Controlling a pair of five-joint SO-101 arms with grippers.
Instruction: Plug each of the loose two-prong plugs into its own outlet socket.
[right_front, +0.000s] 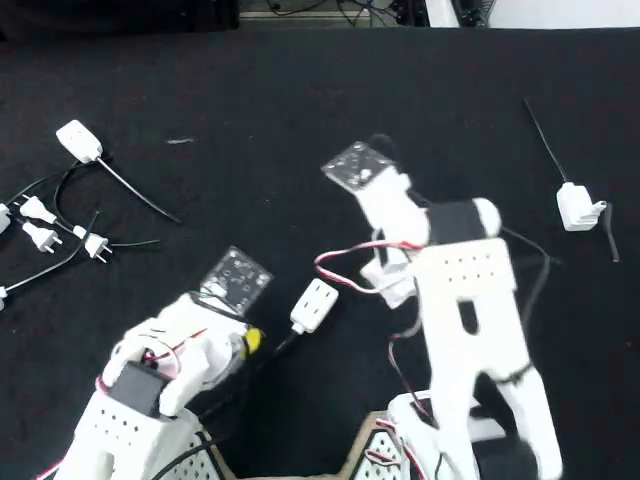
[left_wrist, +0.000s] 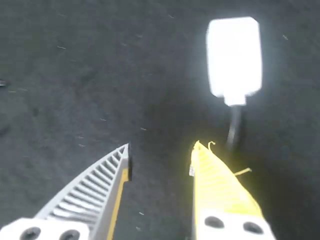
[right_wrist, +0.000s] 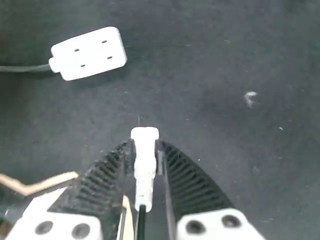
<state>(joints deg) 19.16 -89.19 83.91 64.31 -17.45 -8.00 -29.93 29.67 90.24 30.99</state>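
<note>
Right hand (right_wrist: 145, 146) clenched on a two-prong plug (right_wrist: 144, 150); left hand (left_wrist: 161, 147) released beside the outlet socket (left_wrist: 234, 55).

The right hand's black fingers (right_wrist: 107, 167) pinch the white two-prong plug, whose nose points toward the outlet socket, which lies apart from it on the black desk (right_wrist: 240, 60). This wrist view shows the socket's slotted face. The left hand is spread and holds nothing, and its yellow finger (left_wrist: 215, 185) is near the socket's dark cord (left_wrist: 233, 125). The high view takes in loose plugs (right_front: 40, 237) clustered at the desk's edge beyond the left arm, and a white adapter (right_front: 578, 205) well apart on the opposite side.
</note>
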